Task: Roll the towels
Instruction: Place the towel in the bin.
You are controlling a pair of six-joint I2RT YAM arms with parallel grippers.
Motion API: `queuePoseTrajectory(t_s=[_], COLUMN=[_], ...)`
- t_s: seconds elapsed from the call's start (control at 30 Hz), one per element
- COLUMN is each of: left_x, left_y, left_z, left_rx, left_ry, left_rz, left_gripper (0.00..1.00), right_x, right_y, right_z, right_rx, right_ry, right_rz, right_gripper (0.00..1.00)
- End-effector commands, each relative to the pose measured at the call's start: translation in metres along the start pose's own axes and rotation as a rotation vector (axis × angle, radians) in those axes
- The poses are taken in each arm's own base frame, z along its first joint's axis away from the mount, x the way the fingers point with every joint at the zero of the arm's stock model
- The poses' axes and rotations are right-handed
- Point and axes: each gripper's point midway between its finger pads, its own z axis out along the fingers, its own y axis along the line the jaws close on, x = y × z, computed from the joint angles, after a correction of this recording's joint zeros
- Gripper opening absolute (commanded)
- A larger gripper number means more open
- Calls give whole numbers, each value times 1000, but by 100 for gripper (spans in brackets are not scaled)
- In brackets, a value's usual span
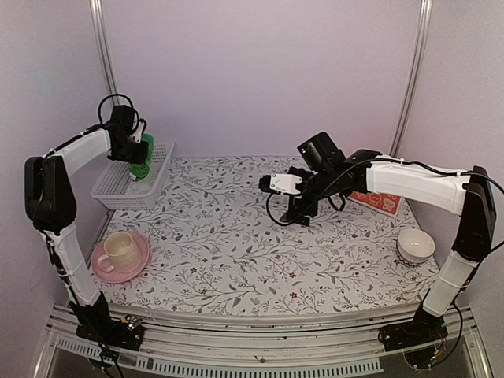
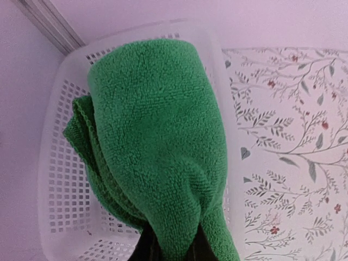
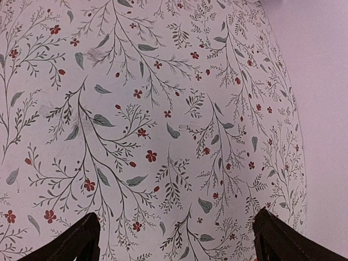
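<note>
Standing near the front left corner of the flower-printed counter [image 1: 236, 260], a cream cup [image 1: 118, 250] sits on a pink saucer [image 1: 106, 274]. A white bowl [image 1: 415, 246] rests near the right edge, well apart from both.

Farther back, right of centre, the right gripper [image 3: 176, 236] hangs above a bare patch of the printed surface. Its wrist camera shows the two dark fingertips [image 3: 81, 239] at opposite lower corners of the view. The jaws are spread wide and hold nothing.

Just beyond that arm, toward the far right corner, the orange-red towel [image 1: 378, 201] with its white pattern lies on the counter. It is partly hidden by the forearm and is not touched by either arm.

At the far left corner a white perforated plastic basket [image 1: 118, 189] stands against the wall. Above it the left gripper [image 1: 130, 150] is raised, its jaws closed on the green towel [image 2: 157, 141]. The cloth hangs from them in a bunched, folded bundle, with layered edges showing on one side. From the left wrist camera the bundle covers most of the basket's opening and hides all but a sliver of the dark fingers. Whether its lower end touches the basket cannot be told.
</note>
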Motion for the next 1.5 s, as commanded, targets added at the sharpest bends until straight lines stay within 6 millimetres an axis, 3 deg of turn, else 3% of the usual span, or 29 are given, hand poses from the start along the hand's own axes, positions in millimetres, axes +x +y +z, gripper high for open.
queuePoseTrajectory(t_s=[0.0,0.07,0.23,0.37,0.63,0.93,1.0,1.03,1.13,1.27,1.47], left_x=[46,66,88,94,108,128,132,134,142,141,116], left_y=[0,-7,-4,-16,-16,-20,-23,-23,-21,-15,3], left_z=[34,53,60,58,62,82,85,87,93,95,84], left_rx=[22,51,41,151,317,435,457,458,439,403,332], left_ry=[187,243,316,311,296,314,324,330,352,354,281], left_rz=[97,121,183,151,25,-60,-72,-76,-77,-85,-93], left_gripper=[0,0,0,0,0,0,10,24,42,58,75], right_x=[-5,-5,-6,-3,-3,-5,-6,-6,-7,-10,-11], right_y=[2,4,13,18,23,24,26,26,29,34,39], right_z=[-1,1,6,13,17,15,16,16,17,18,20], right_rx=[-4,-10,-47,-54,-69,-74,-78,-79,-84,-91,-93], right_ry=[-31,-34,-45,-23,-22,-31,-31,-32,-32,-33,-25], right_rz=[9,8,5,-8,-11,-14,-16,-17,-24,-36,-50], right_gripper=[99,99,99,99,99,99,99,99,99,99,99])
